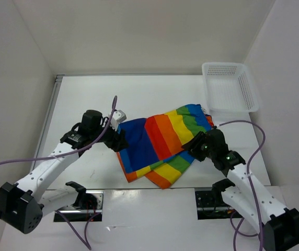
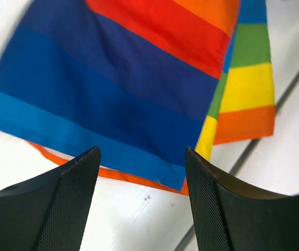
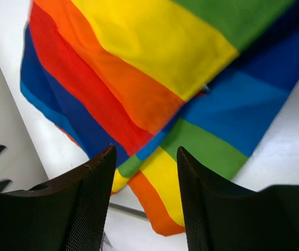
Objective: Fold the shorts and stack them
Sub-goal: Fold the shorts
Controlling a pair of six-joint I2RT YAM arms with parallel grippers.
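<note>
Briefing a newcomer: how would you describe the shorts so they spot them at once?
On the white table, look at the middle, toward the near edge. The shorts lie there, partly folded, in broad rainbow stripes; the basket at the far right corner is plain white mesh.

I see a white mesh basket (image 1: 228,86) resting upright at the far right corner of my white bench (image 1: 154,94).
</note>
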